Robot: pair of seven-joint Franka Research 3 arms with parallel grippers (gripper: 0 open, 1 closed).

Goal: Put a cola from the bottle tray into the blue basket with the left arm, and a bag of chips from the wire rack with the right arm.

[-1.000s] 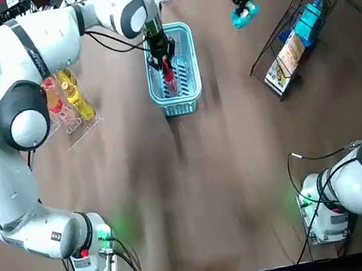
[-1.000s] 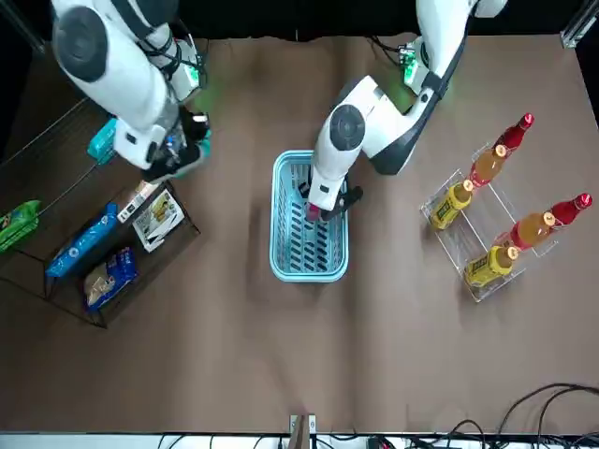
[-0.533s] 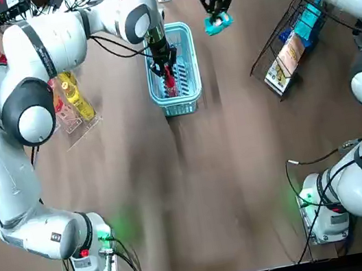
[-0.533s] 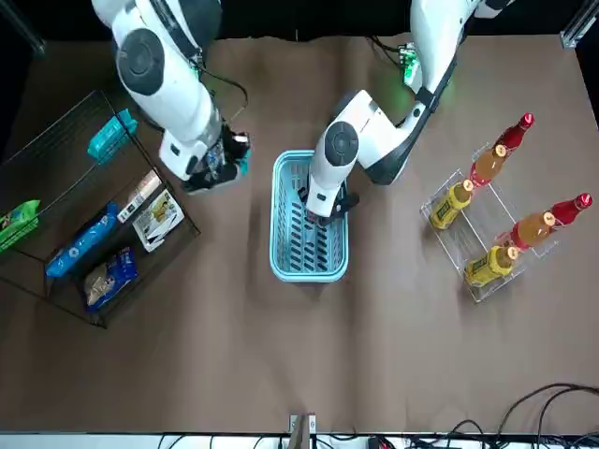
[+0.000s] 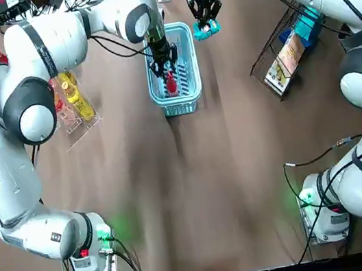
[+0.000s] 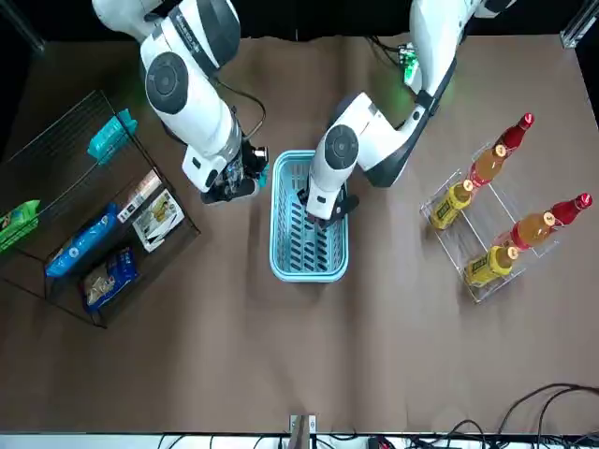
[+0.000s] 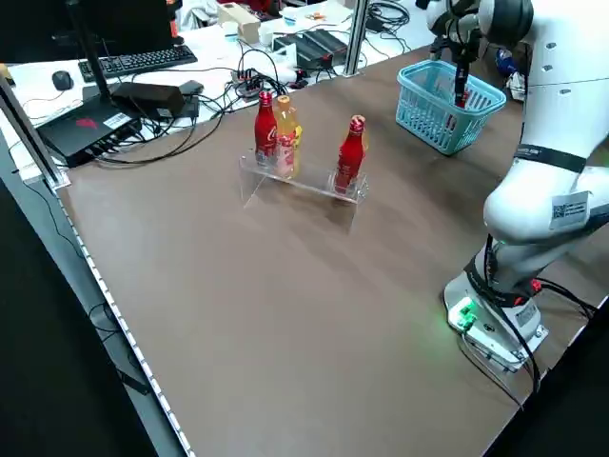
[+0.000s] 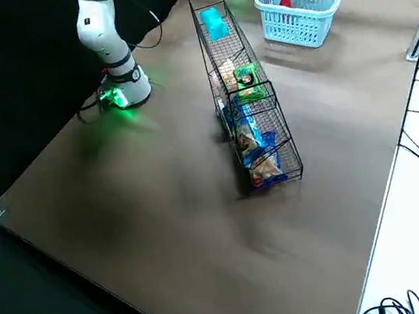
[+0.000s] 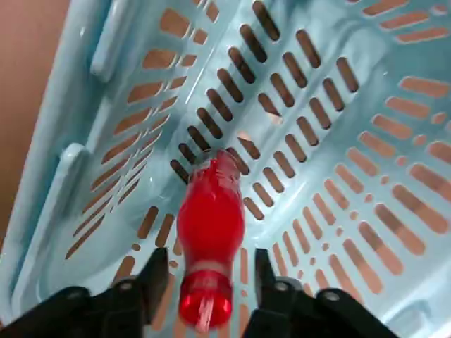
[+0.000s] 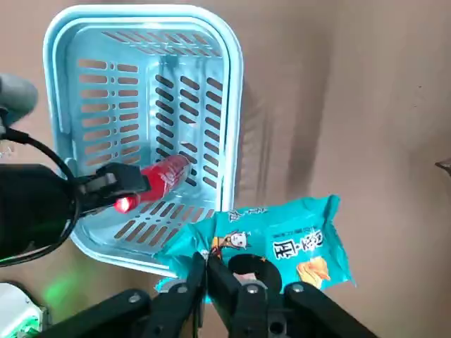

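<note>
- While the cola leans inside the blue basket, base on the slotted floor and cap end up, it reads as an all-red bottle with a red cap.
- left gripper: down in the basket, fingers parted either side of the cola's neck, slim gap each side, not clamping.
- right gripper: pinched on the chip bag, held just beside the basket's rim, on the wire rack side.
- chip bag: teal, flat, white lettering, orange chip picture.
- bottle tray: other bottles upright, well apart from the basket.
</note>
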